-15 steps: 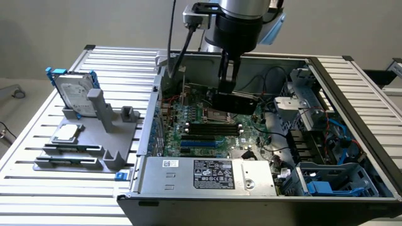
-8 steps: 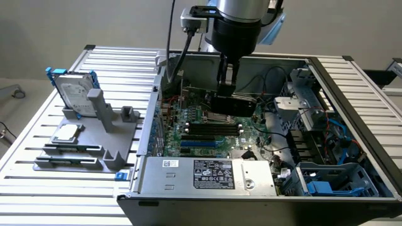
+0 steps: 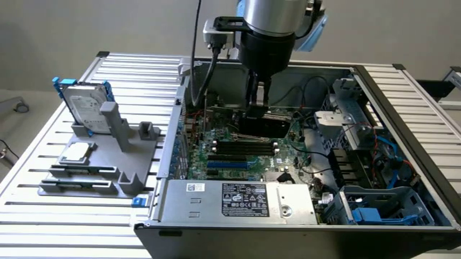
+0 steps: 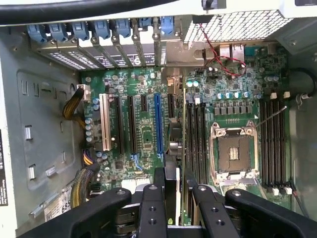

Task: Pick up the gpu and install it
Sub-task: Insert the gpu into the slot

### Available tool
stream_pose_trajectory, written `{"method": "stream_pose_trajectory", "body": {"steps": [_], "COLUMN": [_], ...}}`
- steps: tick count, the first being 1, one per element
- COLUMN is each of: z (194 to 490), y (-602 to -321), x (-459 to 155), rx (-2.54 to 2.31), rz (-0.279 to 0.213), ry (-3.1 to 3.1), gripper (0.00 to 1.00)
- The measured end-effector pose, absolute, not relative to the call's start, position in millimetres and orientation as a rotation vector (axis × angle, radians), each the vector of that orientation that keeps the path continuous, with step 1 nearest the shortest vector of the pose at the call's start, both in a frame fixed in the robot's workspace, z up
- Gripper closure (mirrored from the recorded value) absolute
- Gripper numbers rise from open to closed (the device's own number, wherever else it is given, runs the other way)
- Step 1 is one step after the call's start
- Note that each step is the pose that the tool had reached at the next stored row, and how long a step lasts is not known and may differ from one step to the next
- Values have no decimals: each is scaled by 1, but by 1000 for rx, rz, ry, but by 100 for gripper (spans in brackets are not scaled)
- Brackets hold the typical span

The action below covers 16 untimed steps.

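My gripper (image 3: 258, 108) reaches down into the open computer case (image 3: 374, 97) and is shut on the gpu (image 3: 265, 127). The gpu is a black card held on edge just above the motherboard (image 3: 238, 151). In the wrist view the gpu (image 4: 171, 181) appears edge-on as a thin dark strip between the two black fingers (image 4: 152, 210) of the gripper (image 4: 174, 203). It lines up along the board near the short black slot (image 4: 171, 105), between the blue slot (image 4: 157, 124) and the memory slots (image 4: 195, 134). Whether its lower edge touches a slot is hidden.
A grey holder (image 3: 108, 162) on the slatted table, at the exterior view's left, carries a silver hard drive in a blue frame (image 3: 86, 108) and a small square CPU chip (image 3: 78, 152). Inside the case are the power supply (image 3: 230, 199), the CPU socket (image 4: 233, 153), cables and drive bays (image 3: 374, 210).
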<state>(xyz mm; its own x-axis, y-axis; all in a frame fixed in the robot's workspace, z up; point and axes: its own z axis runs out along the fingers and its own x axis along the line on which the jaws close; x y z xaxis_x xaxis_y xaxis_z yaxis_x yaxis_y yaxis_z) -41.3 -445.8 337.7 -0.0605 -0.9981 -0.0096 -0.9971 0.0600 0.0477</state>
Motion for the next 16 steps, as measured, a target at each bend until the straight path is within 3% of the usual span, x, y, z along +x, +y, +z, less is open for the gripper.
{"method": "stream_pose_trajectory", "body": {"steps": [16], "z": [326], "y": [-459], "x": [-60], "rx": [2217], "rz": [-76], "ry": [-2203], "gripper": [74]}}
